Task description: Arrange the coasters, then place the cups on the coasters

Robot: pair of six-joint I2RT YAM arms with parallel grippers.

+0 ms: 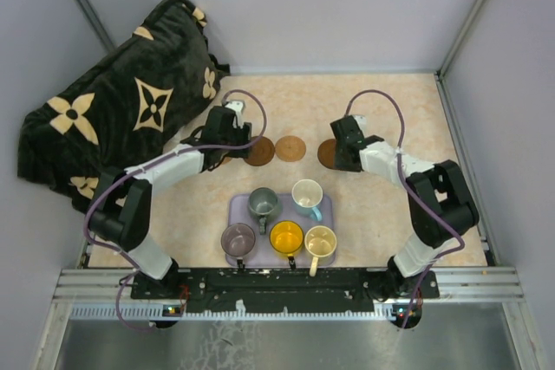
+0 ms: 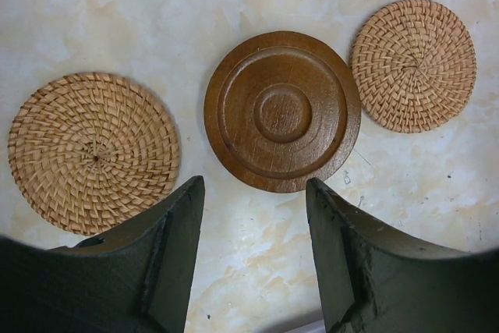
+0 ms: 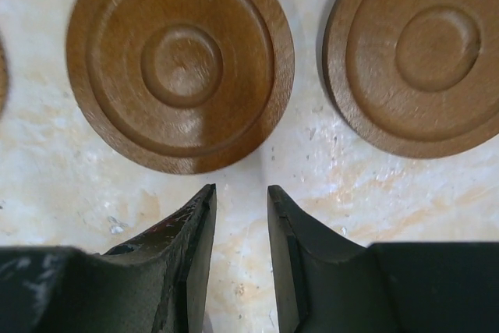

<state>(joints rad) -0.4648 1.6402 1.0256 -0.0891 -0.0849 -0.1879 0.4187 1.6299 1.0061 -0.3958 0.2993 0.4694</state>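
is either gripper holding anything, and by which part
Nothing is held; the left gripper and the right gripper are both open and empty.

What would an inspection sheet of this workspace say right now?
Surface: beige marbled table.
Job's things: wooden and woven coasters in a row, bare; five cups upright on lavender tray.
Clutter: dark patterned blanket at back left corner.
Grippers: left gripper open, empty; right gripper slightly open, empty.
Cables: purple cables loop over both arms.
Surroundings: grey walls, metal frame.
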